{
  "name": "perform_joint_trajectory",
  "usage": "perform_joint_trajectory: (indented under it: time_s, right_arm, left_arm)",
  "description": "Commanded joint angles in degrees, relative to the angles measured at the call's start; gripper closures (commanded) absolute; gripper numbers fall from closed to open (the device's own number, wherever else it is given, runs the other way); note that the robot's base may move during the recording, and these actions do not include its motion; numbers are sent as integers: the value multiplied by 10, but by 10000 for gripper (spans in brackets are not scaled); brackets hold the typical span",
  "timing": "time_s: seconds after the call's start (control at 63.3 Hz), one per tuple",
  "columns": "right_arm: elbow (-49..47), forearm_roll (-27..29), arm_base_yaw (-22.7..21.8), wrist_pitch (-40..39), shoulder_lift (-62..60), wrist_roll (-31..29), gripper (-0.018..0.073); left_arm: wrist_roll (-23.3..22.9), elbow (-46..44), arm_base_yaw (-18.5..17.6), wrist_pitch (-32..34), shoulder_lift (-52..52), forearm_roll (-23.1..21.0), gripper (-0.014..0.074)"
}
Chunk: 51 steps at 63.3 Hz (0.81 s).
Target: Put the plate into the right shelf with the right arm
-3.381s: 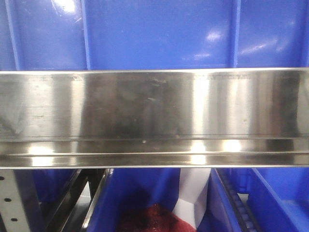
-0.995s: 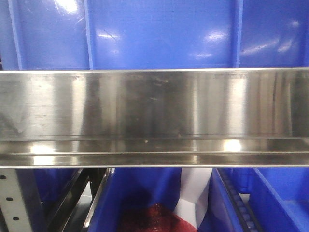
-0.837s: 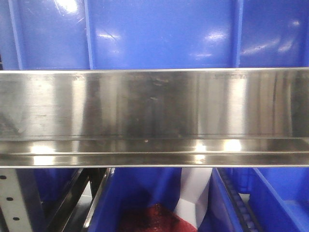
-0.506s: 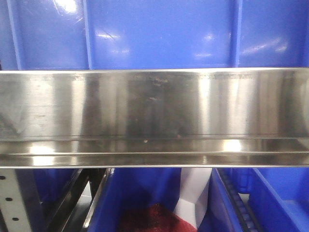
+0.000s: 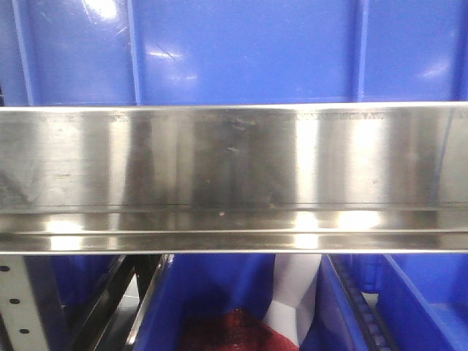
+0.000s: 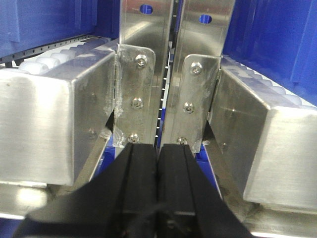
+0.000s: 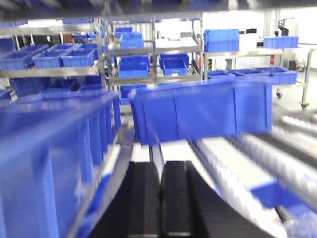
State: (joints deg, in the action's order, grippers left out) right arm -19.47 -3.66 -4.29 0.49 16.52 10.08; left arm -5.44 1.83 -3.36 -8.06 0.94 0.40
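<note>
No plate shows in any view. My left gripper (image 6: 158, 146) is shut and empty, its black fingers pressed together in front of two steel uprights (image 6: 171, 74) of the shelf frame. My right gripper (image 7: 161, 163) is shut with nothing between its fingers. It points along a shelf level between a blue bin (image 7: 54, 153) on its left and a white roller track (image 7: 247, 163) on its right. That view is blurred. Neither gripper shows in the front view.
A wide steel shelf beam (image 5: 234, 175) fills the front view, with blue bins above (image 5: 241, 51) and below (image 5: 205, 292). A red mesh item (image 5: 227, 333) lies in the lower bin. Steel box rails (image 6: 49, 124) flank the left gripper. A blue bin (image 7: 203, 111) stands ahead of the right gripper.
The front view stays nearly the same; only the light reflections on the steel beam and upper bins shift slightly.
</note>
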Motion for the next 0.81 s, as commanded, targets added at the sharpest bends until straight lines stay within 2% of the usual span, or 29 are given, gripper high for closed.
perform_joint_trajectory:
  time_s: [0.0,0.095,0.269,0.506,0.79]
  right_arm:
    - [43,37,-4,-71,-41,-21,504]
    - [83,64,-4,-74,-89,-35,504]
    - [121,64,-1,-72,-141,-47,504]
    - [151,61,17,-74,-147,-56,504]
    - [195,37,19,-106,-172,-55,504]
  left_arm:
    - [-3,5,-1,52,4,0,643]
    - [-3,5,-1,52,4,0,643]
    - [-3,5,-1,52,4,0,643]
    - [-3,5,-1,52,4,0,643]
    - [-3,5,-1,52,4,0,643]
